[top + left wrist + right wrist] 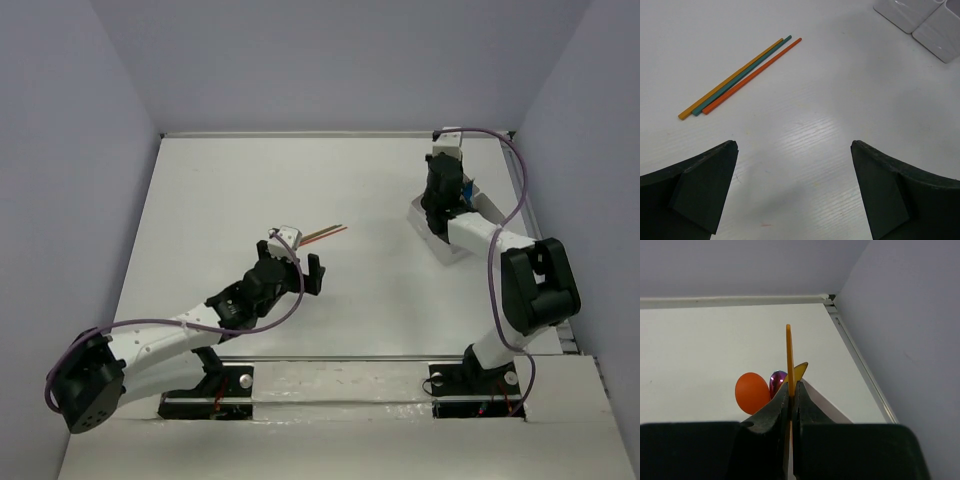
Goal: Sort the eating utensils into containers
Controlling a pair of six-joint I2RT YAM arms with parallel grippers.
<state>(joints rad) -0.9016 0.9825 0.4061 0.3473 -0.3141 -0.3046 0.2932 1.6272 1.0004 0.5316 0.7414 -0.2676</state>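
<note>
- Surroundings of the left gripper [793,146]: fingers released and spread wide over bare worktop [250,190], grasping nothing
- Yellow stick [731,78], teal stick [742,75] and orange stick [752,75] lie side by side on the worktop, ahead and to the left of those fingers, with nothing lying over them
- White containers [940,30] sit at the far right, well apart from the sticks; in the top view the right arm covers much of them
- Right gripper [791,387]: fingers clenched on a thin orange-yellow utensil [788,352], seen edge-on and upright
- Just behind it show an orange spoon bowl [752,392], a shiny purple spoon bowl [776,382] and a yellow tip [799,371]
- Worktop white and matt; pale grey-lilac walls [60,150] enclose it on three sides; a purple cable [515,180] runs along the right arm
</note>
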